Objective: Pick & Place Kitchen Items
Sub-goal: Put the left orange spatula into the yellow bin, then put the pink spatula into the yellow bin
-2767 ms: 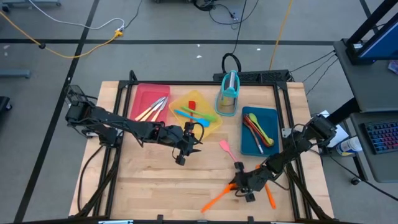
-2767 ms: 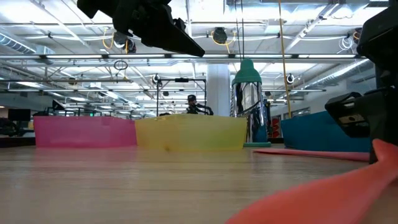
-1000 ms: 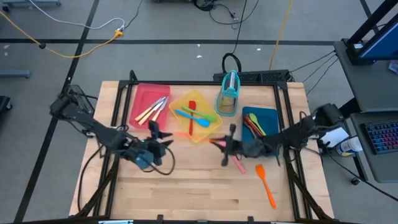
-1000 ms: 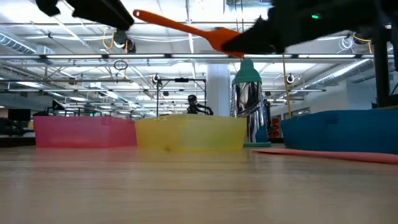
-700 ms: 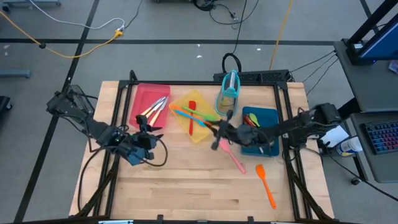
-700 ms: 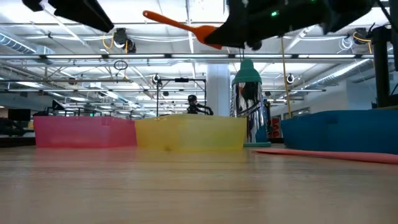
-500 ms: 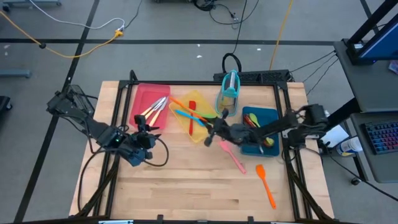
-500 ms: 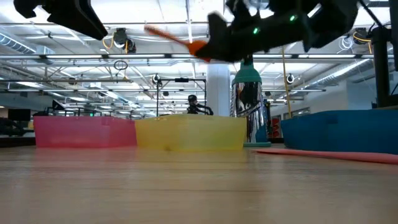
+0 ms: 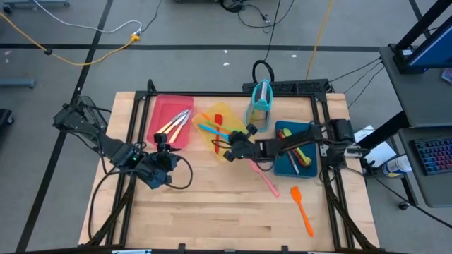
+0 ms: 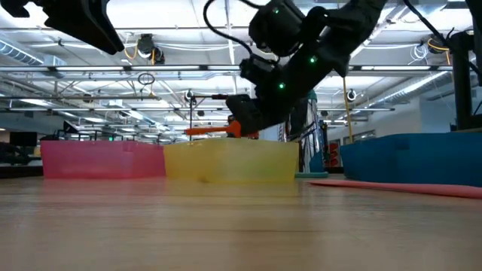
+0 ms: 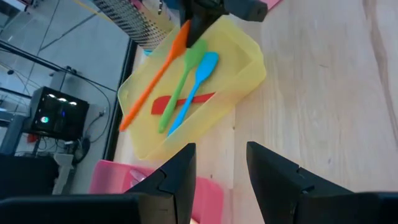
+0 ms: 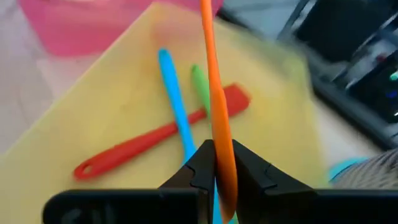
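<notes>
The right claw (image 9: pixel 236 143) is clamped at mid-table, while the left claw (image 9: pixel 161 149) hangs spread near the left.

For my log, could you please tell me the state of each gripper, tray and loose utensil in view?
right gripper: shut on orange spatula, over yellow tray.
left gripper: open, empty.
yellow tray: holds red, blue, green utensils.
red tray: holds knives.
pink spatula: lying on table.

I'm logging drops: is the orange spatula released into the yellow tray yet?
Not yet. The right gripper is shut on the orange spatula, holding it level over the yellow tray.
</notes>
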Available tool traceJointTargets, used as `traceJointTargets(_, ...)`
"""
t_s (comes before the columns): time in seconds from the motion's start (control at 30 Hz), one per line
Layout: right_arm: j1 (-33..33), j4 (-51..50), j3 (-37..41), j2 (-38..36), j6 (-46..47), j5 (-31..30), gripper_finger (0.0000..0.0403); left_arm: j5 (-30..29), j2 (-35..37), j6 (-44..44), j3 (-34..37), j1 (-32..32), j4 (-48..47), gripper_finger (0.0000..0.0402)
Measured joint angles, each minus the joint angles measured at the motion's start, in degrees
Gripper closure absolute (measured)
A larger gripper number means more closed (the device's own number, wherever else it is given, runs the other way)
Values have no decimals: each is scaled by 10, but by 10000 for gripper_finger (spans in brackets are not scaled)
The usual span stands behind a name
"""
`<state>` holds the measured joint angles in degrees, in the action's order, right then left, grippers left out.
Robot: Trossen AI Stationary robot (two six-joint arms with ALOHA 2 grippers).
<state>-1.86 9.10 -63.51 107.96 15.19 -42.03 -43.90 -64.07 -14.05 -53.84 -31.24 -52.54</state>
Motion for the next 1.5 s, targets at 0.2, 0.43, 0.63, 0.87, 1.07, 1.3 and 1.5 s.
traceJointTargets(0.2, 28, -21, 1, 0, 41, 109, 378, 0, 0, 0, 0, 0, 0, 257)
traceJointTargets(0.43, 48, -32, 1, 0, 37, 172, 367, 1, 0, -2, 0, 0, 1, 257)
traceJointTargets(0.63, 48, -46, 1, 0, 34, 180, 352, 1, 0, -2, 0, 0, 1, 257)
traceJointTargets(0.87, 41, -29, 1, 0, 1, 181, 315, 1, 0, -3, 0, 0, 1, 257)
traceJointTargets(1.07, 13, -1, 2, -12, -15, 181, 287, 1, 0, -6, 0, 0, 1, 256)
traceJointTargets(1.3, -32, 1, 1, -73, -41, 156, 283, 2, 0, -17, 0, 0, 1, 257)
traceJointTargets(1.5, -80, -7, 1, -95, -102, 149, 272, 2, 0, -17, 0, 0, 1, 256)
